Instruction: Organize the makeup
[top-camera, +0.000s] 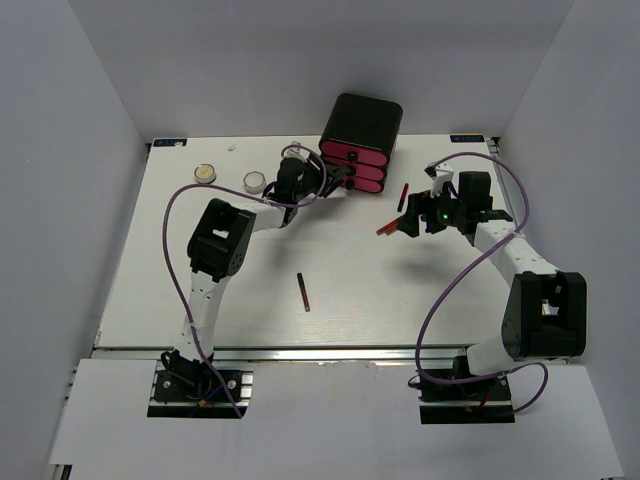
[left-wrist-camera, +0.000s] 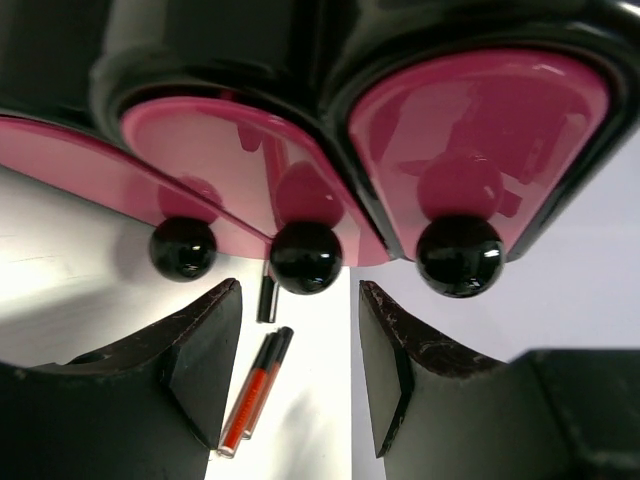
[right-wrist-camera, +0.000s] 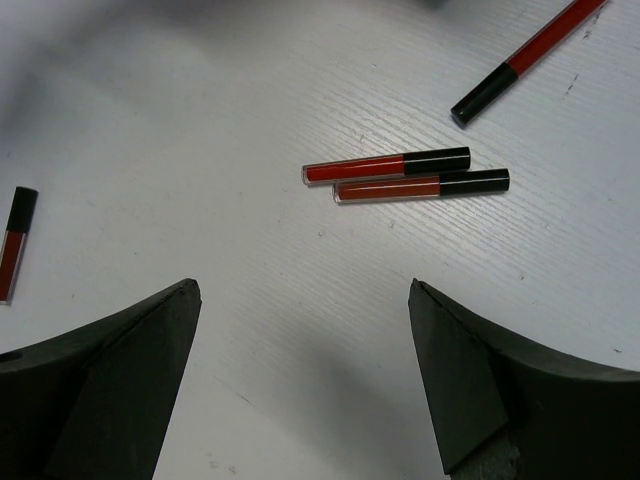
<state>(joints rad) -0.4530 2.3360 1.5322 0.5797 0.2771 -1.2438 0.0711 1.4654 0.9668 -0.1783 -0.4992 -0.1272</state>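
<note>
The makeup lies scattered on the white table. Two round compacts (top-camera: 205, 173) (top-camera: 256, 181) sit at the back left. A dark stick (top-camera: 303, 292) lies mid-table and a red stick (top-camera: 402, 196) lies right of the black drawer box (top-camera: 362, 122). My left gripper (left-wrist-camera: 298, 290) is open, and the middle drawer's black knob (left-wrist-camera: 305, 256) sits just past its fingertips, untouched. Below it lie two red tubes (left-wrist-camera: 255, 390). My right gripper (right-wrist-camera: 305, 285) hangs wide open and empty above the table. Two red tubes (right-wrist-camera: 390, 165) (right-wrist-camera: 420, 187) lie side by side beyond it.
The box's three pink drawers (left-wrist-camera: 480, 120) fill the left wrist view, each with a black knob. Another red and black stick (right-wrist-camera: 525, 58) lies at the far right of the right wrist view, and a short tube (right-wrist-camera: 15, 245) at its left edge. White walls enclose the table.
</note>
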